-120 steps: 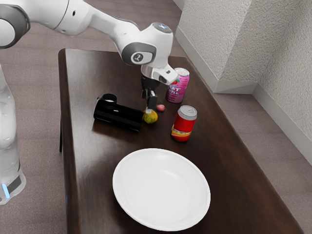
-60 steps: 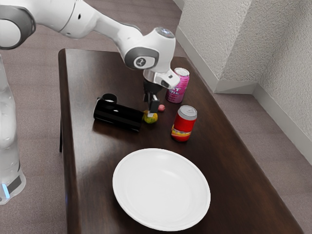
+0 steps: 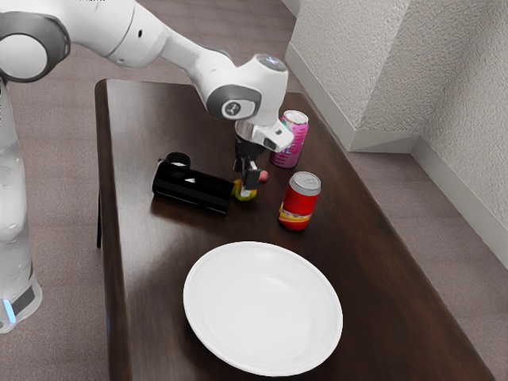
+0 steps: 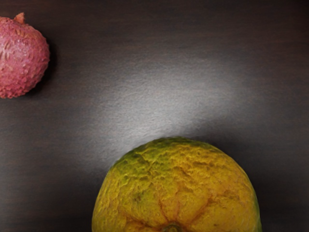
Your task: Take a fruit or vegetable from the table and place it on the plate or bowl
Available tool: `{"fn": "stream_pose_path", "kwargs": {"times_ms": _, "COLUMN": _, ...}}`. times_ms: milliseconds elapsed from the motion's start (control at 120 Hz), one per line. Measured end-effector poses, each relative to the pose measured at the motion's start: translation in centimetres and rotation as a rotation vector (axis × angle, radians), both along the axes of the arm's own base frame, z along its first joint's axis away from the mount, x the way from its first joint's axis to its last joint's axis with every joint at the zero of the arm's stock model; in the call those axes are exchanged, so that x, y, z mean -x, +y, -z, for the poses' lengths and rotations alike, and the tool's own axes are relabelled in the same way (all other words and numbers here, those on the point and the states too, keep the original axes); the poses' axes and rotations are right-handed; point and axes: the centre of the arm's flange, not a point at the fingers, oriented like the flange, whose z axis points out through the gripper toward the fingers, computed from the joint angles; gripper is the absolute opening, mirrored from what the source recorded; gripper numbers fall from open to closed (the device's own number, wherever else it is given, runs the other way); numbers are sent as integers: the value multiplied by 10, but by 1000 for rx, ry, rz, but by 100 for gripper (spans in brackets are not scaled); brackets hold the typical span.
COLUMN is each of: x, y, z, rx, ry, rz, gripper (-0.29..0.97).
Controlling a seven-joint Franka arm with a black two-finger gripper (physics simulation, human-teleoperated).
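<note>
The white plate (image 3: pixel 263 308) lay nearest on the dark table (image 3: pixel 381 270). Beyond it stood a red can (image 3: pixel 300 201). My gripper (image 3: pixel 245 184) was lowered over the yellow-green citrus fruit (image 4: pixel 176 188), which rested on the table beside a black case (image 3: pixel 190 186). Whether I had gripped it could not be determined. A lychee (image 4: pixel 21 55) lay just behind, then a pink can (image 3: pixel 290 139).

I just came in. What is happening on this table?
A robot arm is going for a fruit. Its gripper is right down at the yellow-green citrus, which lies on the table next to a black box. A small lychee lies close by, apart from the citrus. The white plate holds nothing yet. A red can and a pink can stand nearby.
</note>
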Motion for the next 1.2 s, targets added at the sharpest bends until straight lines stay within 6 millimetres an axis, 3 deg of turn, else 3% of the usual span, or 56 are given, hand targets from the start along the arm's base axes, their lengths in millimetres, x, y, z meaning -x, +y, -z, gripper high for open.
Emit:
{"fn": "stream_pose_path", "kwargs": {"times_ms": 350, "x": -6, "y": -5, "z": 16, "rx": 15, "ry": 13, "rz": 3, "gripper": 67}}
{"fn": "stream_pose_path", "kwargs": {"times_ms": 508, "x": -9, "y": -7, "z": 19, "rx": 33, "ry": 13, "rz": -8, "gripper": 41}}
{"fn": "stream_pose_path", "kwargs": {"times_ms": 667, "x": -8, "y": -4, "z": 16, "rx": 35, "ry": 3, "rz": -20, "gripper": 37}}
{"fn": "stream_pose_path", "kwargs": {"times_ms": 767, "x": -6, "y": -4, "z": -3, "rx": 28, "ry": -30, "rz": -15, "gripper": 35}}
{"fn": "stream_pose_path", "kwargs": {"times_ms": 858, "x": 0, "y": -14, "z": -34, "rx": 19, "ry": -79, "rz": 7, "gripper": 35}}
{"fn": "stream_pose_path", "kwargs": {"times_ms": 1058, "x": 31, "y": -66, "z": -108, "rx": -11, "ry": -173, "rz": 105, "gripper": 35}}
{"fn": "stream_pose_path", "kwargs": {"times_ms": 1200, "x": 54, "y": -122, "z": -138, "rx": -44, "ry": -193, "rz": 210, "gripper": 35}}
